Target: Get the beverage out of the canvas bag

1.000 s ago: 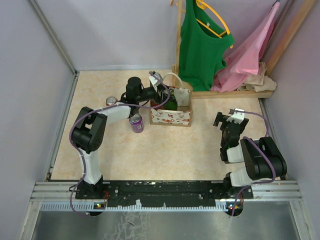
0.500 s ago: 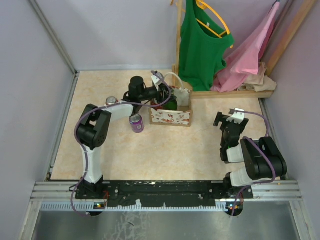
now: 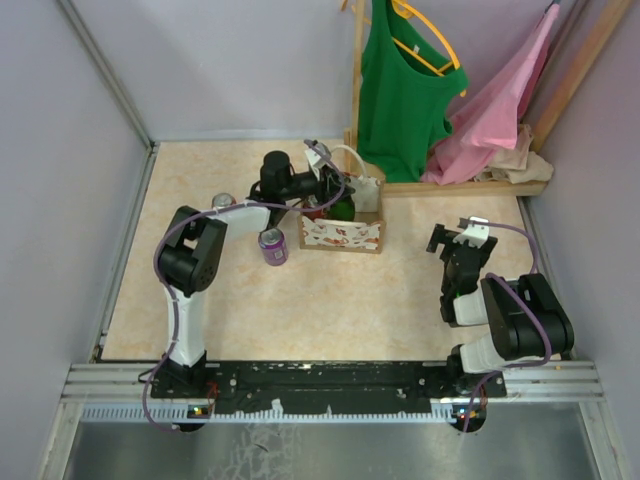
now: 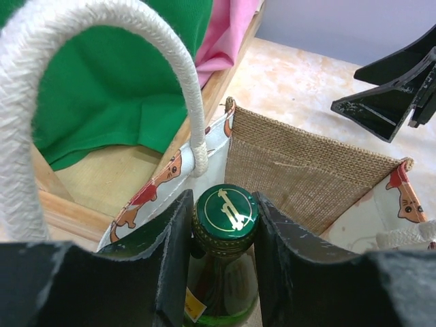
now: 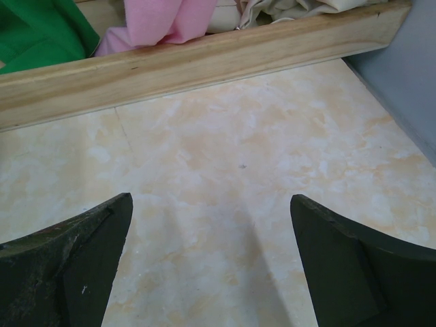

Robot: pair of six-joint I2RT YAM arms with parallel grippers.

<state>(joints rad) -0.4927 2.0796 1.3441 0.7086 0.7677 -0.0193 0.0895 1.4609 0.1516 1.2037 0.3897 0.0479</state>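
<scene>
left hand (image 3: 324, 188) reaches into the mouth of the canvas bag (image 3: 342, 237) at the far centre of the counter (image 3: 330, 310). its two fingers (image 4: 170, 245) are drawn in on the neck of a green bottle (image 4: 225, 211) just under the cap, touching it on both sides. by the look of it that is a grip, w/ nothing else held.

the bottle, the beverage in question, stands upright inside the bag, close to the wall where the rope handle (image 4: 102, 17) is stitched on. its long axis is vertical, cap up btwn the fingers. so it sits right in the hand, not off to any side, and the way out is judged to be straight up along that axis, minding the handle loop arching close by.

left arm is the one at the bag. right hand (image 5: 211, 252) hangs well apart over bare counter on the right side, fingers spread wide, empty. a purple can (image 3: 272, 246) stands just beside the bag's left end, and a second can (image 3: 222, 201) shows farther left, partly behind the arm.

vs the top view a sec ago: the left wrist has pushed nearer the bag and the elbow has swung a little right w/ it. bag, cans and right arm sit where they were. bottle not yet lifted.
</scene>
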